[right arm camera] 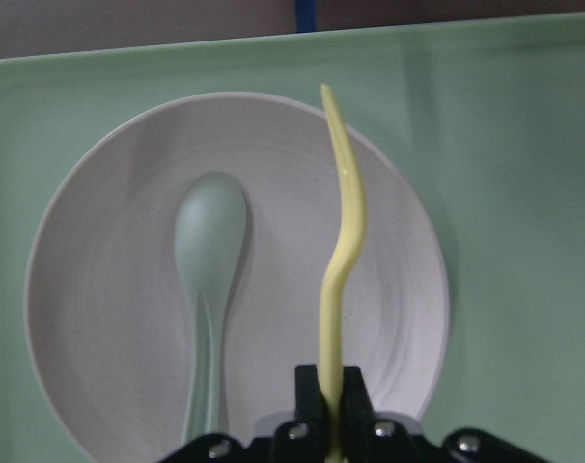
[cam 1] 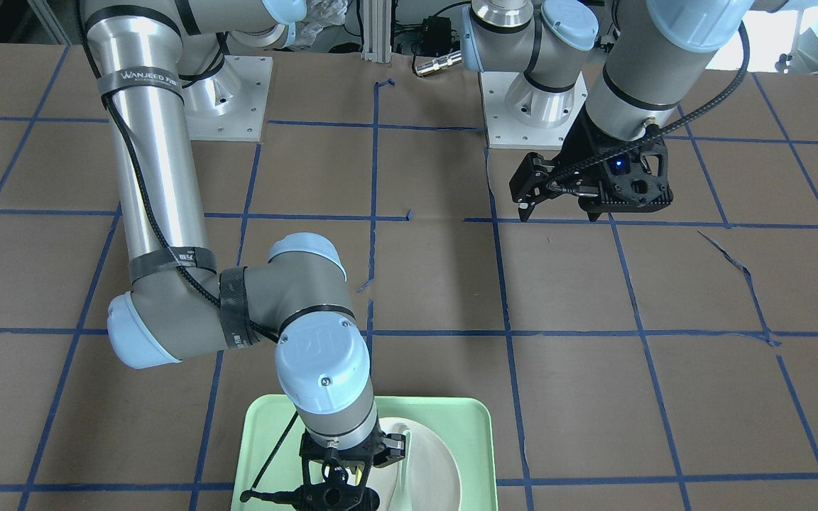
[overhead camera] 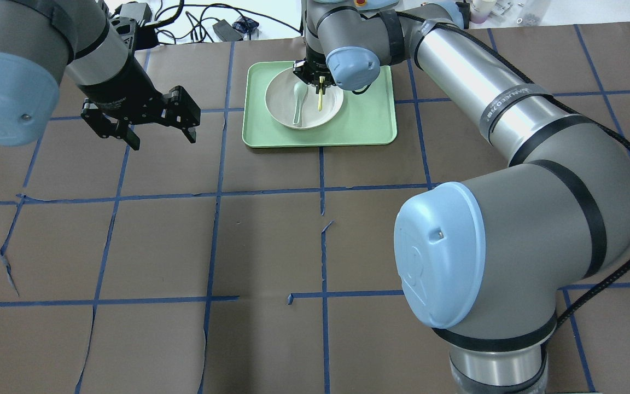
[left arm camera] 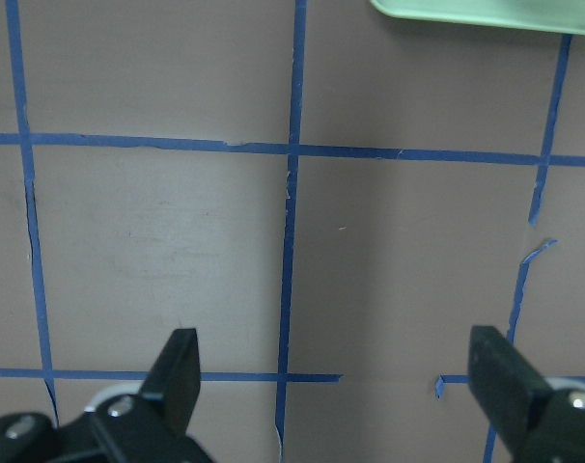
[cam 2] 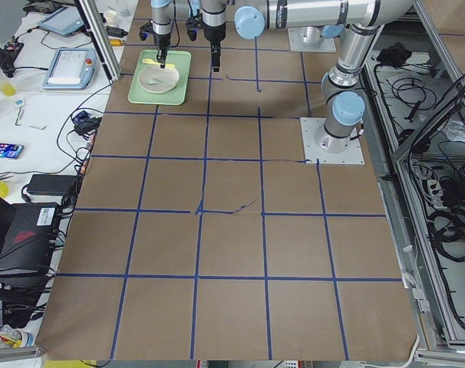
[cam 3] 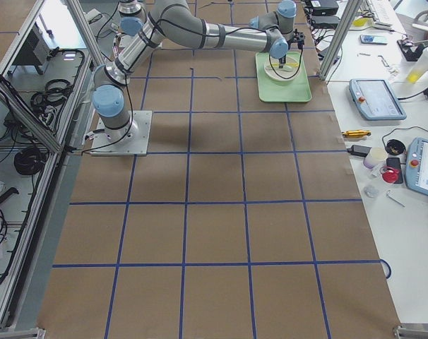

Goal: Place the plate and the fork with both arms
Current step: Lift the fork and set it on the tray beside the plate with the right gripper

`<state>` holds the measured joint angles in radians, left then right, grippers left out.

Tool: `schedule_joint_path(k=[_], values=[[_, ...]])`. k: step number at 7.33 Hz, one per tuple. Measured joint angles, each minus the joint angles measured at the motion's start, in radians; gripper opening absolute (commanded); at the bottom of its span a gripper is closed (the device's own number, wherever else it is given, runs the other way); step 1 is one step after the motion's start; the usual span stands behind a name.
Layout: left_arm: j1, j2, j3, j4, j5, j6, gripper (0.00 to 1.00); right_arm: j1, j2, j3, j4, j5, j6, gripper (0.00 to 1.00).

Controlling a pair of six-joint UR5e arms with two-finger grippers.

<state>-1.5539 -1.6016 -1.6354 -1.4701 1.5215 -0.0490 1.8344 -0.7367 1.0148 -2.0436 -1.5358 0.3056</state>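
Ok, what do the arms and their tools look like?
Left arm and right arm are silver-grey tubes with light-blue joint caps and black corrugated cables; the right's black straps read WANJEED. Left tool and right tool are black, two-fingered.

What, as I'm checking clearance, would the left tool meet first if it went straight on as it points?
Probably the bare brown table, at a blue tape line: the wrist view shows nothing else ahead of the open left tool. The green tray lies off at the view's edge.
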Motion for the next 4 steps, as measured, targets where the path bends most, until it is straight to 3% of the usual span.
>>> schedule_joint_path(k=[4], values=[[-0.002,-0.001,0.0,0.0,-0.001,-0.001,1.0,-0.11,-0.077,0.133,0.02,0.011,-0.24,0.1]])
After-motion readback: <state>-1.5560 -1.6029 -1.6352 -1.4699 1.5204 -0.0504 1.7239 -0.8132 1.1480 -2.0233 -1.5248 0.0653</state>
